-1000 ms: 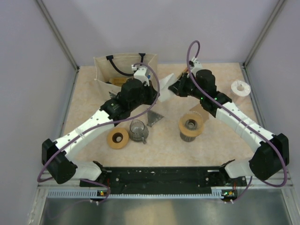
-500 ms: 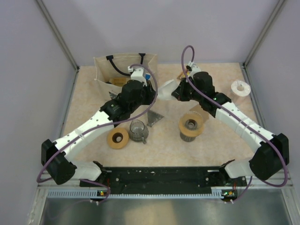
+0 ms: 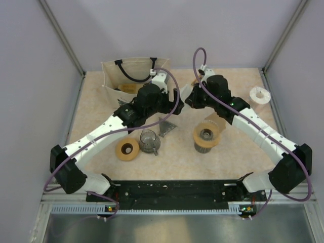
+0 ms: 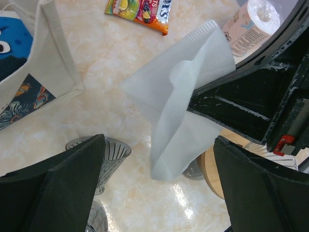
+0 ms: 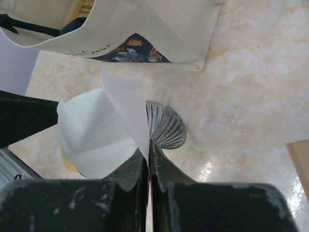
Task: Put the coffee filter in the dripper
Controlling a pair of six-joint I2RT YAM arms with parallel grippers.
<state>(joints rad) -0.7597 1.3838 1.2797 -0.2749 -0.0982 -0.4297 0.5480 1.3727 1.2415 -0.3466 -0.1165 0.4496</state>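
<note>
The white paper coffee filter (image 4: 178, 106) hangs above the table, half unfolded. My right gripper (image 5: 148, 151) is shut on one flap of the filter (image 5: 101, 133). In the left wrist view my left gripper (image 4: 159, 193) stands wide open below the filter, touching nothing. From the top view both grippers meet mid-table, the left gripper (image 3: 171, 105) facing the right gripper (image 3: 188, 99) with the filter (image 3: 181, 94) between them. The dripper (image 3: 206, 135), a tan ring on a dark ribbed cone, stands in front of the right arm. An edge of the dripper (image 4: 215, 166) shows under the filter.
A cream tote bag (image 3: 132, 76) stands at the back left. A clear ribbed cone (image 3: 165, 126), a glass cup (image 3: 149, 140) and a second tan ring (image 3: 127, 149) lie under the left arm. A white paper roll sits far right. A snack packet (image 4: 140, 9) lies behind.
My left gripper has opened wide and let go of the filter. My right gripper has closed on it and now holds it alone. The left arm has hardly moved.
</note>
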